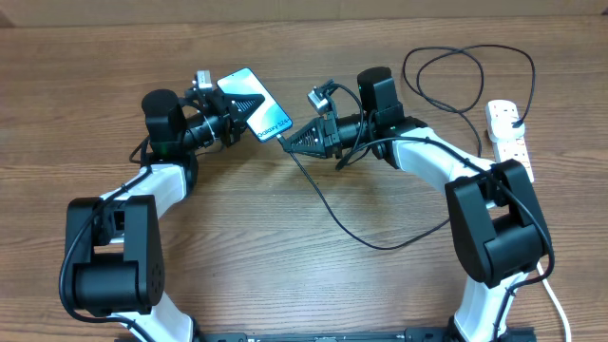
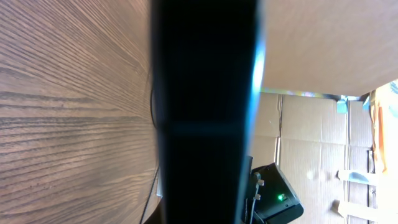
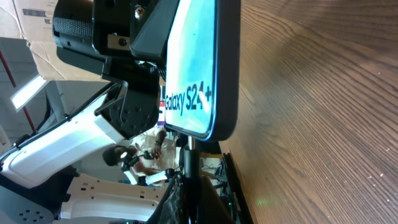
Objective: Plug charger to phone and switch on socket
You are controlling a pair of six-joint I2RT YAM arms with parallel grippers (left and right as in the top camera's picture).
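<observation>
The phone (image 1: pixel 255 107) has a light blue-teal screen with small text and is held above the table in my left gripper (image 1: pixel 231 112), which is shut on its upper end. In the left wrist view the phone (image 2: pixel 205 112) fills the middle as a dark slab. My right gripper (image 1: pixel 288 140) is shut on the charger connector and holds it at the phone's lower end (image 3: pixel 189 143). The phone's screen (image 3: pixel 193 68) reads "Galaxy S24+". The thin black charger cable (image 1: pixel 351 228) loops across the table to a black plug (image 1: pixel 514 123) in the white socket strip (image 1: pixel 506 133).
The strip's thick white cord (image 1: pixel 554 299) runs down the right edge. Slack charger cable loops at the back right (image 1: pixel 456 81). Cardboard boxes (image 2: pixel 311 149) stand beyond the table.
</observation>
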